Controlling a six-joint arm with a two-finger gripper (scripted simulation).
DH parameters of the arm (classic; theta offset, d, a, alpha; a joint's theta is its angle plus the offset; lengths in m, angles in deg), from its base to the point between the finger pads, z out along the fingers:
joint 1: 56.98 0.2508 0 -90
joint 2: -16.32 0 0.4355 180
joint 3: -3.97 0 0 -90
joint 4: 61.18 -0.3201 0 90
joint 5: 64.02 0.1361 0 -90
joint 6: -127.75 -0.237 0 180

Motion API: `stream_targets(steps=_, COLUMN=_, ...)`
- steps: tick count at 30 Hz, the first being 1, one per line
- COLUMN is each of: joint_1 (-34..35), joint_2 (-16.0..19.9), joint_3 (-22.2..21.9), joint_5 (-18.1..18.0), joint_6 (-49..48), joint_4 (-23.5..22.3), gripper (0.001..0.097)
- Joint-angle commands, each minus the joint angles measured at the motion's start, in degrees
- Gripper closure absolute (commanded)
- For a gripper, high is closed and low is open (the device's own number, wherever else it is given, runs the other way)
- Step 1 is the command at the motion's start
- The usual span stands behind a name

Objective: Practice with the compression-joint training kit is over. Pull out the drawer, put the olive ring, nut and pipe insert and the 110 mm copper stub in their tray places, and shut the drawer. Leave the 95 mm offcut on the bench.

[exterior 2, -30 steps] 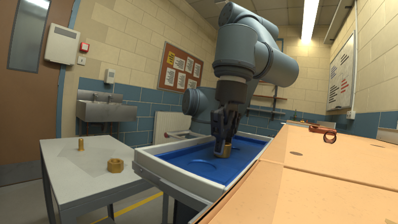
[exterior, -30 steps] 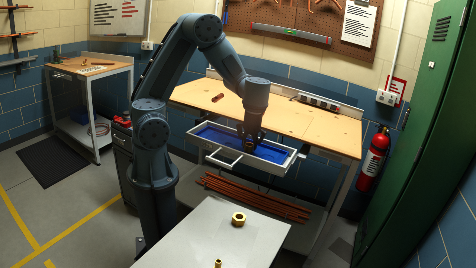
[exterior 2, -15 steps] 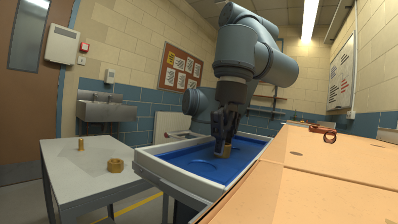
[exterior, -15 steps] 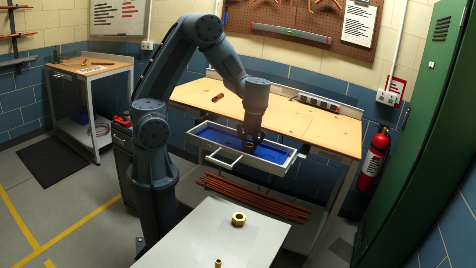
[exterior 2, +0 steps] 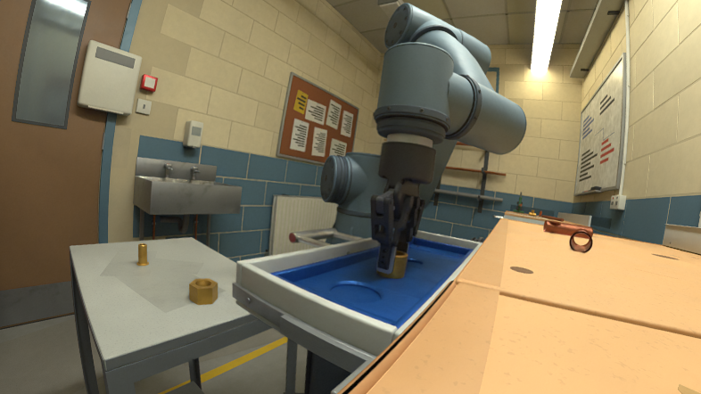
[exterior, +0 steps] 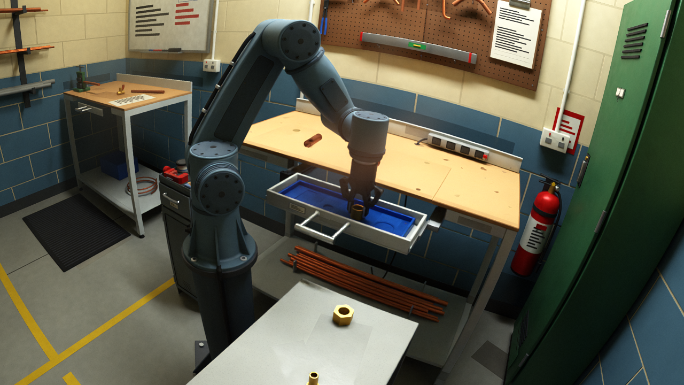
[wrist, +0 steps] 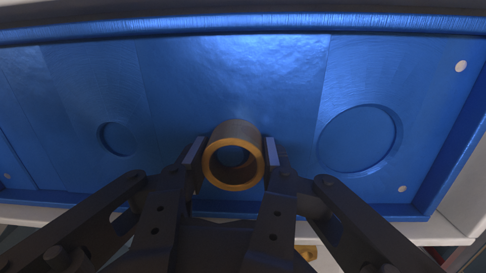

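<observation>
The olive ring (wrist: 233,159) is partly hidden by my gripper (wrist: 233,154), which is slightly open around it, and stands in its place in the middle of the blue tray (exterior: 347,207) in the pulled-out drawer (exterior 2: 343,289). The ring (exterior 2: 395,264) is a short brass sleeve, standing upright. A small round recess (wrist: 117,138) lies to one side of it and a large round recess (wrist: 357,138) to the other. The brass nut (exterior: 343,314) and the pipe insert (exterior: 313,378) stand on the grey side table. One copper piece (exterior: 313,140) lies on the wooden bench. A second copper piece (exterior 2: 563,226) shows behind it.
Behind the bench runs a pegboard wall with a power strip (exterior: 459,147). Copper pipes (exterior: 363,282) lie on the bench's lower shelf under the drawer. A green locker (exterior: 617,201) stands to the right, with a fire extinguisher (exterior: 535,230) beside it. The drawer handle (exterior: 321,226) juts toward the grey table.
</observation>
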Motion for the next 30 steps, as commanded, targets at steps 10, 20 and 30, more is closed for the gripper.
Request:
stream_targets(steps=10, joint_1=0.00, joint_2=0.01, joint_3=0.00, joint_5=0.02, joint_6=0.00, joint_4=-0.01, gripper=0.0381)
stream_targets(steps=20, joint_1=0.00, joint_2=0.03, joint_3=-0.01, joint_5=0.02, joint_6=0.00, joint_4=-0.01, gripper=0.0381)
stream_targets(steps=30, joint_1=0.00, joint_2=-2.27, joint_3=1.38, joint_5=-3.59, joint_6=0.00, joint_4=0.00, gripper=0.0381)
